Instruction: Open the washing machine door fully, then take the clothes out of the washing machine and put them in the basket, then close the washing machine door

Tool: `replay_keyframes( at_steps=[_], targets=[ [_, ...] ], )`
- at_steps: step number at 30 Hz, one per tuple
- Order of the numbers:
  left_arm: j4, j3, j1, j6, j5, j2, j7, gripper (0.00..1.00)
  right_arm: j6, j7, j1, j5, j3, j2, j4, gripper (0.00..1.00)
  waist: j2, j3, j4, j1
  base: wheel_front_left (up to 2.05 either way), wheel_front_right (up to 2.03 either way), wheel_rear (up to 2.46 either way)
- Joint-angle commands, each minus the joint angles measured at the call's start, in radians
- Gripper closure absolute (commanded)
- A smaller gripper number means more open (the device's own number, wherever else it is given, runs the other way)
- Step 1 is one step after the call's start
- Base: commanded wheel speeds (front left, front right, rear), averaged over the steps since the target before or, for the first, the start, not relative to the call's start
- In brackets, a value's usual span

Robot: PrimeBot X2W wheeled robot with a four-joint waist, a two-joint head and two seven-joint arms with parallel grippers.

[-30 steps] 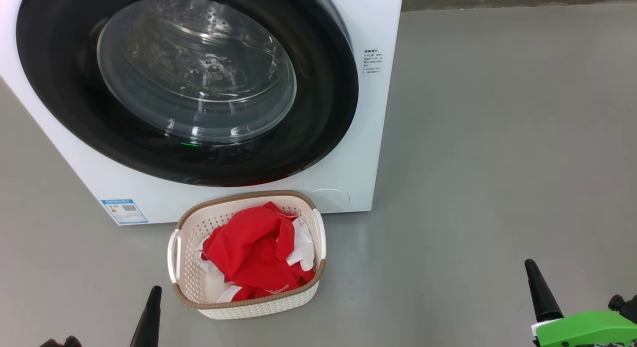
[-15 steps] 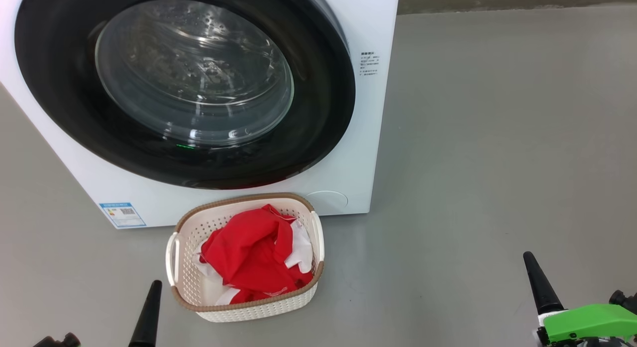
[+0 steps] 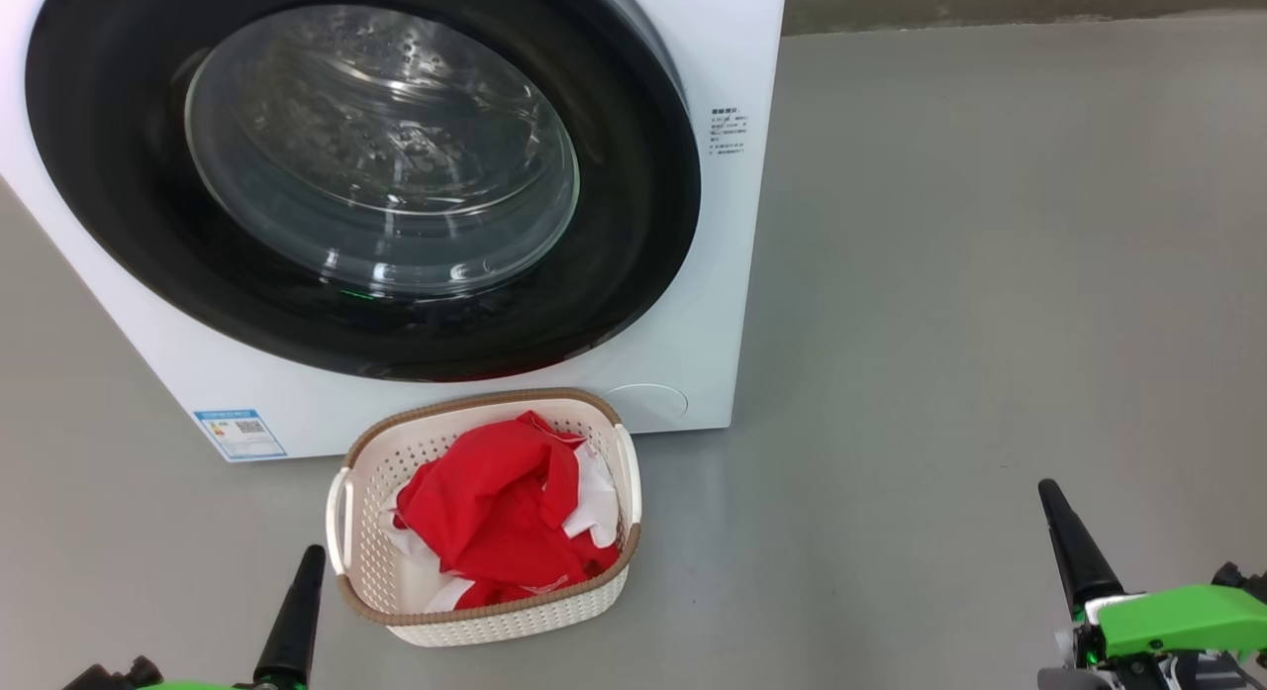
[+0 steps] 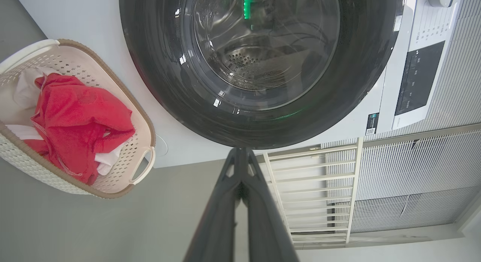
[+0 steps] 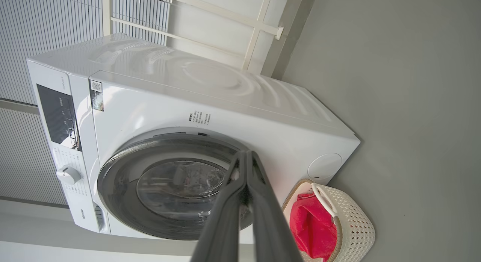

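From my station I see the washing machine (image 3: 723, 274) standing on the grey floor (image 3: 990, 274), and the washing machine door (image 3: 633, 225) lies flat against its front, the black rim circling the clear glass bowl with the steel drum visible behind it. The basket (image 3: 495, 621) sits on the floor just in front of the machine, below the lower edge of the door and a little toward the side with the round white cover (image 3: 648, 403). The clothes (image 3: 485, 512) are heaped inside the basket, red fabric on top with white showing at the edges. The blue-edged label (image 3: 230, 433) is on the machine's lower front corner, on the far side of the basket from the round cover. My left gripper (image 4: 240, 151) is in front of the machine and apart from it, its two dark fingers pressed together at the tips with nothing between them. My right gripper (image 5: 246, 153) is likewise off the machine, out on the round cover's side, its fingers closed tip to tip and empty. In the right wrist view the dark control panel (image 5: 58, 115) and a white knob (image 5: 67, 175) sit along the top of the machine's front
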Motion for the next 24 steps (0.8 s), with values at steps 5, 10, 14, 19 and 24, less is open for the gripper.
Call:
replay_keyframes(
  at_steps=[5,10,14,19,24],
  targets=[
    [-0.015,0.04,-0.056,-0.006,-0.077,0.002,0.022,1.0,0.0,0.026,-0.068,0.073,0.012,-0.019,-0.036,1.0,0.0,-0.003,-0.003,-0.0001,0.0,0.0,0.0],
    [-0.013,0.045,-0.063,-0.006,-0.116,-0.001,0.034,1.0,0.0,0.037,-0.076,0.113,0.012,-0.02,-0.038,1.0,0.0,-0.005,-0.005,-0.0001,0.0,0.0,0.0],
    [-0.01,0.049,-0.07,-0.006,-0.155,-0.004,0.046,1.0,-0.001,0.049,-0.084,0.151,0.011,-0.021,-0.041,1.0,0.0,-0.007,-0.007,-0.0001,0.0,0.0,0.0],
    [-0.008,0.054,-0.077,-0.007,-0.196,-0.007,0.059,1.0,-0.001,0.062,-0.093,0.193,0.011,-0.022,-0.044,1.0,0.0,-0.009,-0.009,-0.0001,0.0,0.0,0.0],
    [-0.008,0.055,-0.077,-0.007,-0.195,-0.008,0.059,1.0,-0.001,0.062,-0.093,0.193,0.01,-0.021,-0.044,1.0,0.0,-0.009,-0.009,-0.0001,0.0,0.0,0.0]
  ],
)
